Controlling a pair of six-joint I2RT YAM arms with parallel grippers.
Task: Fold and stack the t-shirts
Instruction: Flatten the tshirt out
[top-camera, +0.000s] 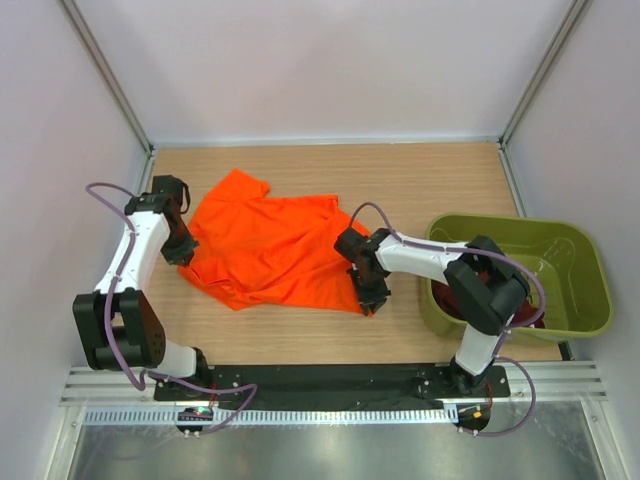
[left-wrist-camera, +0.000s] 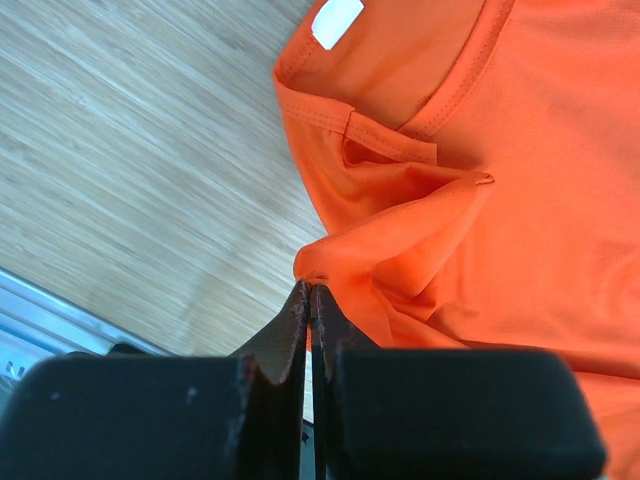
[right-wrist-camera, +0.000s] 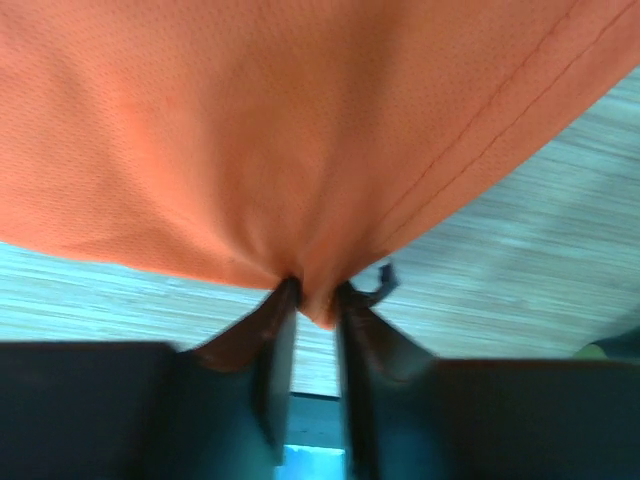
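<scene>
The bright orange t-shirt lies spread and rumpled on the wooden table, collar and white label toward the left. My left gripper is at the shirt's left edge, shut on a pinched fold of orange cloth. My right gripper is at the shirt's lower right corner, shut on the hem, and the cloth hangs drawn up between the fingers. The dark maroon t-shirt lies in the tub, mostly hidden behind my right arm.
The olive-green plastic tub stands at the right edge of the table. White walls close in the table at the back and sides. A metal rail runs along the near edge by the arm bases.
</scene>
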